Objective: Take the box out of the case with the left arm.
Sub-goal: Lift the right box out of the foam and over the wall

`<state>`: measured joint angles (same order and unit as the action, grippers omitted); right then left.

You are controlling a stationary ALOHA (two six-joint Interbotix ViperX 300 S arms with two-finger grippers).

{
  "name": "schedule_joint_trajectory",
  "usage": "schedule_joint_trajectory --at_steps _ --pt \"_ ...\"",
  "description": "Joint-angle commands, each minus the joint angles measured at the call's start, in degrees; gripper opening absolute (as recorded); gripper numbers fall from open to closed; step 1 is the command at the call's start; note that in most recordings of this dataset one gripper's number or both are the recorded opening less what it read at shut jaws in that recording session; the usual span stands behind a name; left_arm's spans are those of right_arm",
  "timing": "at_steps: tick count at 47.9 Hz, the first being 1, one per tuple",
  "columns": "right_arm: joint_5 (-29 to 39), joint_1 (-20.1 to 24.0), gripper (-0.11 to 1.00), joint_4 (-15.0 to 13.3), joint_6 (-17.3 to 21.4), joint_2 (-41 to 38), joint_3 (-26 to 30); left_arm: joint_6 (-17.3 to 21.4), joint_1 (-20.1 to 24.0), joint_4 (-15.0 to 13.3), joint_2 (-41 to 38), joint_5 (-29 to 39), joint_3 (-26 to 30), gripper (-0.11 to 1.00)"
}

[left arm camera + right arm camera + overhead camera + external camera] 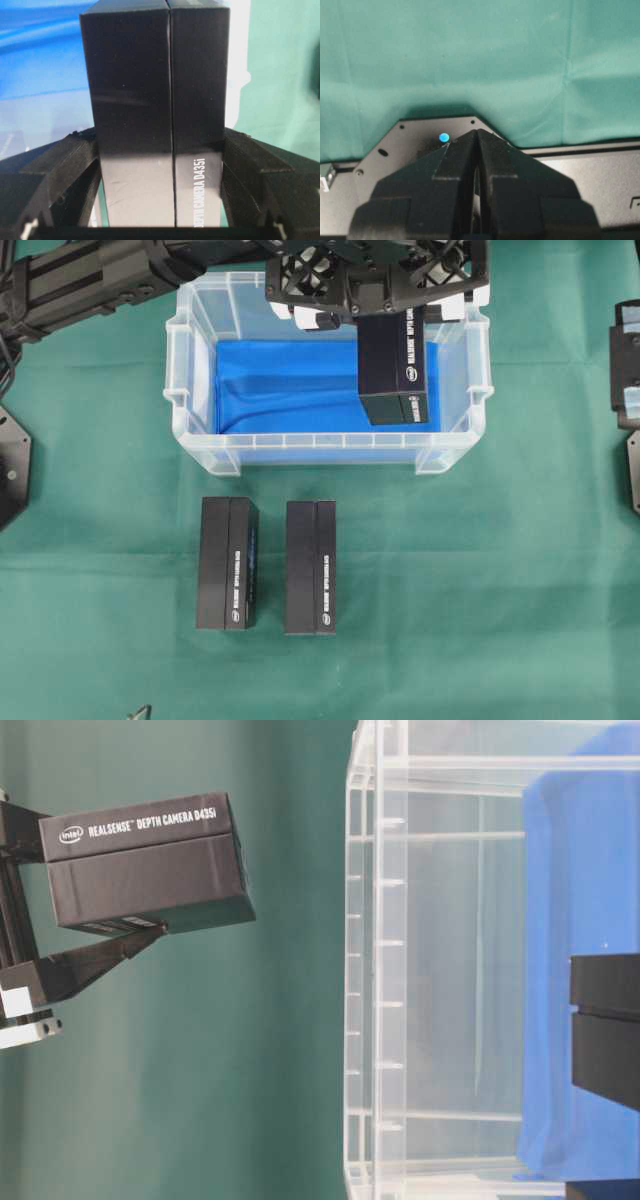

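The black box [395,365] with white "RealSense Depth Camera D435i" lettering hangs over the right rear part of the case [192,390], a clear tub with a blue lining [285,385]. My left gripper [390,320] is shut on the box's far end. In the left wrist view the box [155,100] fills the gap between both black fingers [65,170]. The table-level view is turned sideways. There the box [145,860] sits apart from the case's rim [365,970], with one finger [100,960] under it. My right gripper [477,132] is shut and holds nothing.
Two more black boxes [228,562] [311,567] lie side by side on the green cloth in front of the case. The right arm [625,360] rests at the right edge over its black base plate [395,150].
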<state>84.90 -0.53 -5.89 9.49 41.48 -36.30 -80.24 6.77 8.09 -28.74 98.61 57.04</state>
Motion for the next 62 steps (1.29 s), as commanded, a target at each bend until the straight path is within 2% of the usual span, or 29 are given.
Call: schedule_joint_trajectory --at_steps 1,44,51,62 --pt "-0.18 -0.09 0.02 -0.09 0.09 -0.09 0.62 -0.09 -0.18 0.26 1.93 -0.44 1.23 0.62" --pt "-0.26 -0.09 0.02 -0.09 0.18 -0.09 0.7 -0.53 -1.49 0.26 1.93 -0.53 1.32 0.62" --pt "-0.26 -0.09 0.02 -0.09 0.18 -0.09 0.62 -1.14 -3.08 0.26 1.93 -0.53 1.67 0.62" --pt "-0.26 -0.09 0.02 -0.09 0.18 -0.09 0.62 -4.92 -7.21 0.7 2.2 -0.53 2.11 0.62"
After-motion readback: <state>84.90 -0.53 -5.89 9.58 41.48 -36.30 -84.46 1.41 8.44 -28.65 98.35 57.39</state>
